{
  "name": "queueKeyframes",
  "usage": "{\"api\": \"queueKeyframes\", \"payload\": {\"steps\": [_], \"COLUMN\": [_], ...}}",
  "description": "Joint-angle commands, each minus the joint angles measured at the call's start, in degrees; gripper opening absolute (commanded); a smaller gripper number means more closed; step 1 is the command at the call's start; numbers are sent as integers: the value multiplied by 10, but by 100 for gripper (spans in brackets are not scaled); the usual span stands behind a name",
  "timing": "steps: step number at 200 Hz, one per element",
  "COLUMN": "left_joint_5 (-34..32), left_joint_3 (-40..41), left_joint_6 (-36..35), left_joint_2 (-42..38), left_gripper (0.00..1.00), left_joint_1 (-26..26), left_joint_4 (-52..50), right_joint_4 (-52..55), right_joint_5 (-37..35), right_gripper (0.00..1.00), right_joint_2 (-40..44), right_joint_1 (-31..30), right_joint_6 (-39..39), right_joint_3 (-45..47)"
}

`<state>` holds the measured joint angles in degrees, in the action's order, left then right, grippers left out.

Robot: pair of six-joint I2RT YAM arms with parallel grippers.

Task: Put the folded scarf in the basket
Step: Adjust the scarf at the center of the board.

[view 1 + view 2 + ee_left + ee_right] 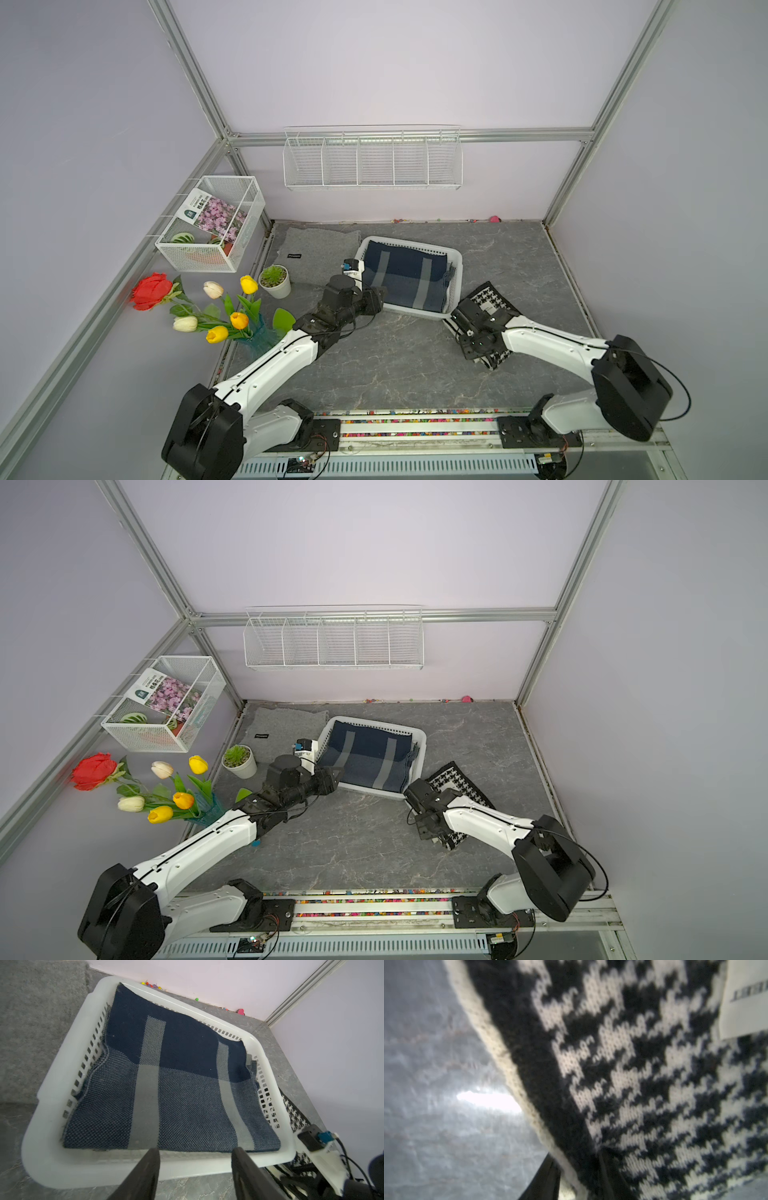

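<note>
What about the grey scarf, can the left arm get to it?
Probably yes. The grey scarf lies flat and uncovered beside the basket. The left fingers are open and empty. Only the potted succulent by its edge needs avoiding.

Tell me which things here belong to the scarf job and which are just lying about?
In the job: basket, navy scarf inside it, houndstooth scarf, left tool, right tool.
Lying about: grey cloth, potted plant, tulips, red rose, wire-mesh box, wire rack.

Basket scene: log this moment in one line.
navy scarf: in basket | left pincer: open, empty, at basket rim | right pincer: gripping houndstooth scarf beside basket
</note>
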<state>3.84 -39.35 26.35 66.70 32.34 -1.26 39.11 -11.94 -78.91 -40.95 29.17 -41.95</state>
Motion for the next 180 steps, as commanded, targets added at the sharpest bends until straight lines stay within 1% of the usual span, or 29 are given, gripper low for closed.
{"api": "queueKeyframes", "payload": {"steps": [1,20,38,56,76,98,123,142,180], "left_joint_5": [-58,-108,-149,-198,-220,-238,-222,-176,-91], "left_joint_3": [-6,0,2,-1,-5,-11,-29,-41,-62], "left_joint_6": [-10,-17,-21,-6,-3,-2,-8,-8,-3], "left_joint_2": [-1,-8,-8,2,16,51,89,107,155], "left_gripper": [60,61,62,63,64,65,66,65,60], "left_joint_1": [4,4,4,4,4,3,-1,-1,0], "left_joint_4": [-21,-26,-32,-44,-53,-52,-59,-65,-69], "right_joint_4": [0,-11,-20,-38,-59,-85,-114,-134,-166], "right_joint_5": [11,17,10,7,6,9,17,26,28], "right_gripper": [34,35,35,36,37,38,39,41,44], "right_joint_2": [35,41,38,37,38,39,30,13,-38], "right_joint_1": [-23,-45,-80,-108,-129,-148,-157,-164,-189], "right_joint_6": [35,47,65,80,92,100,102,103,107], "right_joint_3": [36,48,57,68,77,82,79,71,38]}}
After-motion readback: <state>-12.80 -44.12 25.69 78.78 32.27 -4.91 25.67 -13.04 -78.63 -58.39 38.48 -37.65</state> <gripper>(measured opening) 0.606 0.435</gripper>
